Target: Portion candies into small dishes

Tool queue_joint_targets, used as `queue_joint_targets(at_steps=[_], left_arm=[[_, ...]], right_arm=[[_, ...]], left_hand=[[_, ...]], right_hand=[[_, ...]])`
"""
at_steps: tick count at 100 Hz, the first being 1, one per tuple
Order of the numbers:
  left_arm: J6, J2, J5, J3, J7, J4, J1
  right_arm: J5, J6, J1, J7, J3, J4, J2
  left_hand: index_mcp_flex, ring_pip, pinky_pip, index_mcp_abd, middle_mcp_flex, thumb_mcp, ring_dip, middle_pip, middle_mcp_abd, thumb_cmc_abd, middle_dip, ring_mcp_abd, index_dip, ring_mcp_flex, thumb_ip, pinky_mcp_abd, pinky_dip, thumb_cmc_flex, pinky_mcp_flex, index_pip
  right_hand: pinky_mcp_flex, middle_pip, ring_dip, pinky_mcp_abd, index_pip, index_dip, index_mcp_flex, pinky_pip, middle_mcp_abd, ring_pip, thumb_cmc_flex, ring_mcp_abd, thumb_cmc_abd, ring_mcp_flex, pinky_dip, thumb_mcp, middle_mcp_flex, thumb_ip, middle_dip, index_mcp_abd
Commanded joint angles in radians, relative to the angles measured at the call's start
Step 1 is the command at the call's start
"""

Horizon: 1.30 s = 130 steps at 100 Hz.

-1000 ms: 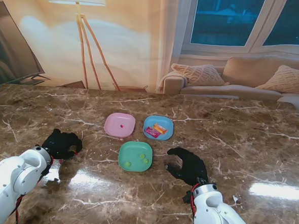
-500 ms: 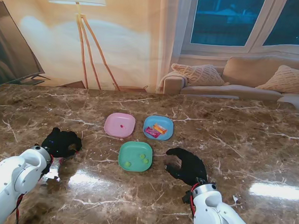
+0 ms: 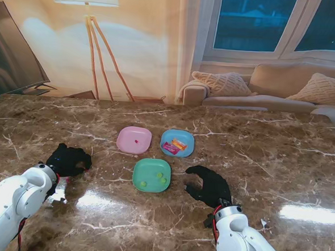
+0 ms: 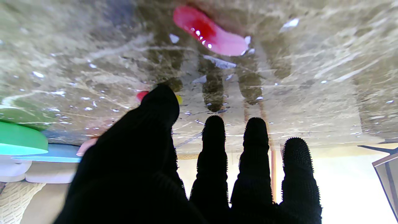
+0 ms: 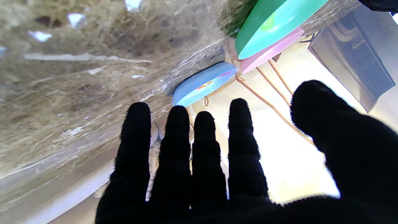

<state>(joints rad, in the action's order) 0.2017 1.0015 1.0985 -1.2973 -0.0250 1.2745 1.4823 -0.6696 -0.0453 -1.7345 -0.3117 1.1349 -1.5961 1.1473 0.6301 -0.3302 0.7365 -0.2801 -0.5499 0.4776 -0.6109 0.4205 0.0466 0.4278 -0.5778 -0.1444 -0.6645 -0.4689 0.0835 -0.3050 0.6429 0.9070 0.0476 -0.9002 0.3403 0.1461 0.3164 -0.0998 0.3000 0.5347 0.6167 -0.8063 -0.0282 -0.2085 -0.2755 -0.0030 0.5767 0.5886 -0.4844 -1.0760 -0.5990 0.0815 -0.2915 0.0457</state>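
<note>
The green dish [image 3: 152,174] sits between the two hands, with the right hand [image 3: 209,186] just beside its right edge and the left hand [image 3: 68,160] well apart on the far left, so the right hand looks the nearer one for any reach toward the dishes. That dish holds three small yellow-green candies [image 3: 160,174]. Farther from me sit the pink dish [image 3: 134,139], with one tiny red candy, and the blue dish [image 3: 177,142], holding wrapped sweets lying at a slant. Both hands are empty, fingers spread apart. Near the left hand's thumb the left wrist view shows a small red-and-yellow piece [image 4: 143,95] on the table, probably a loose candy. The table [image 3: 257,148] is glossy brown marble; behind it stand a floor lamp [image 3: 86,18] and sofa [image 3: 283,87].
</note>
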Motion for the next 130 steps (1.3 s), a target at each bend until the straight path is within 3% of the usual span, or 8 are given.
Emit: queue_joint_targets(at_steps=[1, 19, 44, 48, 55, 73, 93, 130], left_arm=[[0.001, 0.001, 0.009, 0.018, 0.015, -0.057, 0.031], [0.007, -0.001, 0.012, 0.016, 0.016, -0.057, 0.032], [0.042, -0.005, 0.018, 0.019, 0.011, -0.071, 0.026], [0.053, -0.005, 0.018, 0.023, -0.001, -0.081, 0.022], [0.061, -0.005, 0.015, 0.030, -0.015, -0.093, 0.016], [0.077, -0.006, 0.006, 0.039, -0.019, -0.108, 0.008], [0.080, -0.005, -0.002, 0.050, -0.033, -0.127, -0.003], [0.079, -0.003, -0.003, 0.050, -0.051, -0.126, 0.003]], right_arm=[[0.005, -0.003, -0.004, 0.015, -0.003, 0.007, 0.001], [0.007, 0.002, 0.001, 0.010, -0.006, 0.015, 0.002], [0.012, 0.011, 0.006, 0.008, -0.009, 0.025, 0.003], [0.013, 0.013, 0.007, 0.008, -0.009, 0.027, 0.003], [0.015, 0.016, 0.009, 0.008, -0.009, 0.029, 0.004], [0.017, 0.021, 0.012, 0.007, -0.010, 0.034, 0.004], [0.018, 0.025, 0.013, 0.009, -0.010, 0.037, 0.003], [0.019, 0.026, 0.013, 0.008, -0.010, 0.039, 0.004]], left_hand=[[0.148, -0.022, 0.024, 0.013, -0.026, -0.040, -0.014, 0.000, -0.004, 0.055, -0.010, 0.001, 0.122, -0.017, -0.051, 0.005, 0.010, 0.106, -0.006, 0.037], [0.120, -0.027, 0.025, -0.010, -0.023, -0.058, -0.018, 0.021, -0.005, 0.030, -0.026, 0.002, 0.090, -0.017, -0.047, 0.009, 0.009, 0.103, -0.003, -0.006], [0.084, -0.030, 0.016, -0.024, -0.030, -0.080, -0.023, 0.072, -0.007, -0.016, -0.101, 0.002, -0.092, 0.000, -0.050, 0.018, 0.005, 0.088, -0.015, 0.062], [0.085, -0.035, 0.015, -0.020, -0.041, -0.083, -0.027, 0.072, -0.006, -0.022, -0.227, 0.002, -0.124, -0.002, -0.050, 0.021, 0.006, 0.090, -0.014, 0.085], [0.073, -0.039, 0.014, -0.014, -0.065, -0.088, -0.030, 0.067, -0.008, -0.032, -0.350, 0.003, -0.154, -0.002, -0.050, 0.022, 0.007, 0.092, -0.017, 0.091], [0.049, -0.040, 0.000, -0.004, -0.100, -0.069, -0.030, 0.070, -0.005, -0.043, -0.516, 0.006, -0.206, 0.006, -0.051, 0.027, 0.002, 0.085, -0.026, 0.095], [0.015, -0.044, -0.011, 0.013, -0.118, -0.065, -0.032, 0.081, -0.008, -0.060, -0.601, 0.005, -0.245, 0.016, -0.050, 0.034, -0.003, 0.090, -0.035, 0.084], [0.001, -0.047, -0.016, 0.018, -0.123, -0.061, -0.033, 0.064, -0.013, -0.070, -0.646, 0.010, -0.268, 0.027, -0.045, 0.035, -0.006, 0.095, -0.046, 0.077]], right_hand=[[0.004, -0.003, 0.018, 0.006, 0.006, -0.009, -0.009, -0.014, 0.003, -0.003, 0.007, 0.034, -0.009, -0.007, -0.024, -0.007, 0.010, -0.014, 0.006, 0.022], [0.005, -0.004, 0.018, 0.006, 0.006, -0.009, -0.009, -0.014, 0.004, -0.003, 0.007, 0.032, -0.009, -0.008, -0.024, -0.008, 0.011, -0.014, 0.006, 0.022], [0.005, -0.003, 0.018, 0.006, 0.006, -0.009, -0.009, -0.014, 0.004, -0.002, 0.010, 0.031, -0.016, -0.008, -0.024, -0.010, 0.010, -0.015, 0.006, 0.023], [0.006, -0.003, 0.018, 0.006, 0.006, -0.009, -0.010, -0.014, 0.004, -0.002, 0.011, 0.032, -0.019, -0.008, -0.024, -0.010, 0.009, -0.015, 0.006, 0.023], [0.005, -0.003, 0.018, 0.006, 0.006, -0.009, -0.009, -0.014, 0.004, -0.002, 0.012, 0.031, -0.021, -0.008, -0.024, -0.011, 0.009, -0.016, 0.006, 0.024], [0.006, -0.004, 0.018, 0.006, 0.005, -0.010, -0.011, -0.015, 0.003, -0.002, 0.017, 0.031, -0.024, -0.009, -0.024, -0.010, 0.011, -0.016, 0.006, 0.024], [0.007, -0.004, 0.018, 0.006, 0.006, -0.010, -0.010, -0.015, 0.005, -0.002, 0.019, 0.030, -0.027, -0.009, -0.024, -0.009, 0.011, -0.017, 0.006, 0.025], [0.006, -0.004, 0.018, 0.006, 0.005, -0.010, -0.011, -0.015, 0.005, -0.002, 0.019, 0.030, -0.028, -0.008, -0.024, -0.010, 0.012, -0.017, 0.007, 0.025]])
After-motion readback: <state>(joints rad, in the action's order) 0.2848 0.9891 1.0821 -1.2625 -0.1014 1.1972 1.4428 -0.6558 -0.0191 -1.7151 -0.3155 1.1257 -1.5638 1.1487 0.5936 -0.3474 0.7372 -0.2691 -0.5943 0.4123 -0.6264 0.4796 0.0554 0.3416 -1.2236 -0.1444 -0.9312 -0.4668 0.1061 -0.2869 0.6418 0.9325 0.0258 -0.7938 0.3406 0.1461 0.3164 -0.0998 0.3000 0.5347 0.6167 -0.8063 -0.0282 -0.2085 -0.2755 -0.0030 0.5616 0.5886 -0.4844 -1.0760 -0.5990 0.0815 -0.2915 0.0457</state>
